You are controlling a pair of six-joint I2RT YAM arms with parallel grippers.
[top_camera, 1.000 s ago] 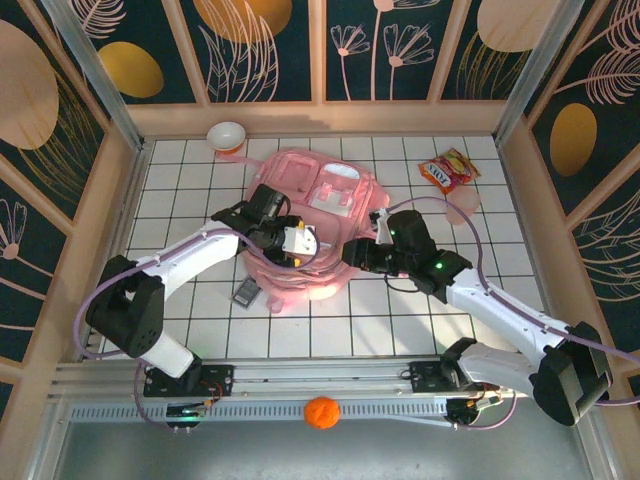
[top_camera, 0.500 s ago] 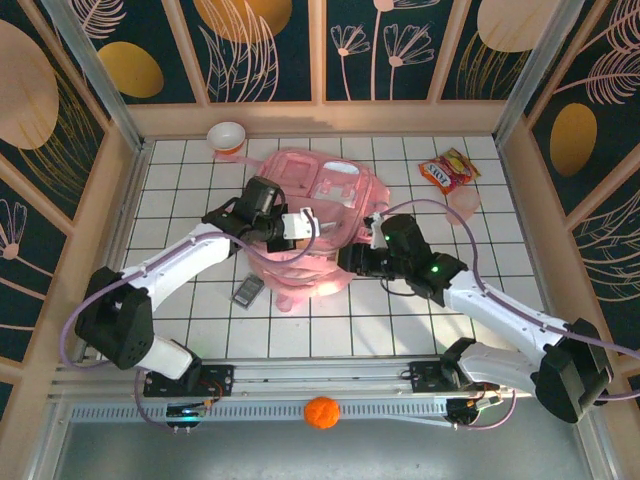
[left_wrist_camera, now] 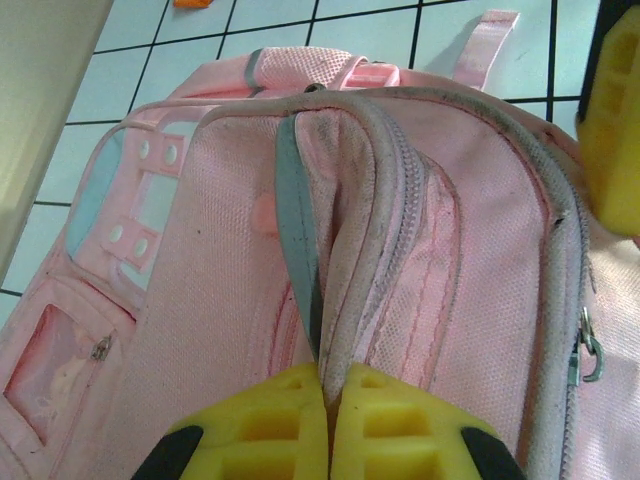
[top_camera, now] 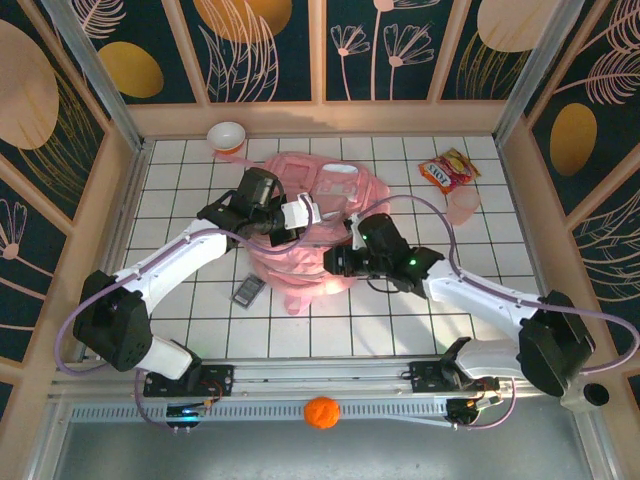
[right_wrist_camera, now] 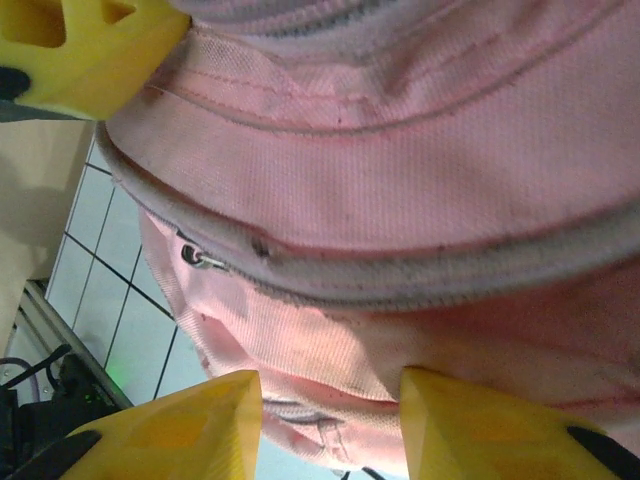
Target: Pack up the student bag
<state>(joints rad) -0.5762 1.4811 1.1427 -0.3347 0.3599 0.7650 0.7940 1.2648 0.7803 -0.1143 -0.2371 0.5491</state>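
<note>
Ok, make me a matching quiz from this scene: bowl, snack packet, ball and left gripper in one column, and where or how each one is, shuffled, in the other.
Things
1. bowl
2. snack packet
3. ball
4. left gripper

Place or state
A. near edge, middle, in front of the arms
B. shut on a fold of the bag
C. far left corner
D. far right side, right of the bag

Pairs: 1-C, 2-D, 3-A, 4-B
</note>
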